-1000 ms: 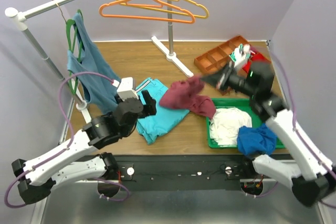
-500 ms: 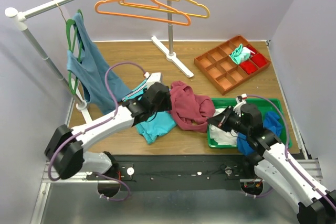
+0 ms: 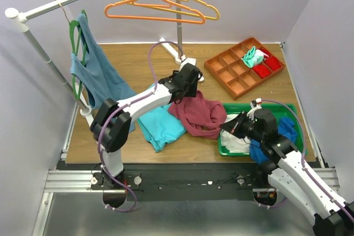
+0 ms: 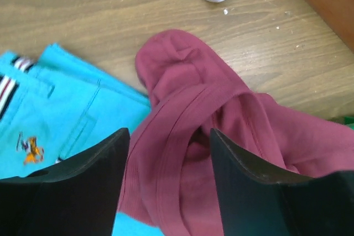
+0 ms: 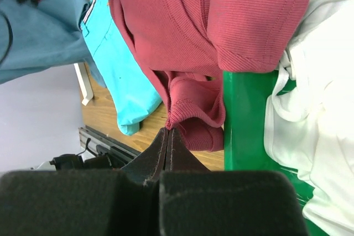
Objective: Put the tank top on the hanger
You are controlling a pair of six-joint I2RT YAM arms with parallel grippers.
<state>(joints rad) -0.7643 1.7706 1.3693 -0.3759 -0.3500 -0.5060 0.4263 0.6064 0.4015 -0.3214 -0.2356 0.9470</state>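
Lying crumpled on the table (image 3: 138, 62) between the turquoise garment (image 3: 160, 125) and the green tray (image 3: 223, 148), the tank top (image 3: 199, 115) is no longer held aloft. The right gripper (image 5: 168, 131) stays pinched shut on its hem. The left gripper (image 4: 168, 136) has moved astride the far fold, jaws apart, nothing clamped. The hanger (image 3: 155, 12) hangs bare, so hanging has not begun. The green tray holds a white cloth (image 3: 239, 143) and a blue cloth (image 3: 255, 152). The divided box (image 3: 229, 70) holds red items (image 3: 267, 66) and a teal item (image 3: 253, 55).

The tank top (image 4: 182, 136) is matt, ribbed maroon cloth, soft and creased. My left gripper (image 4: 168, 136) has matt black fingers (image 4: 72, 192). The table (image 4: 83, 15) is dull, grainy wood. The hanger (image 3: 155, 18), top centre, looks like smooth orange plastic.
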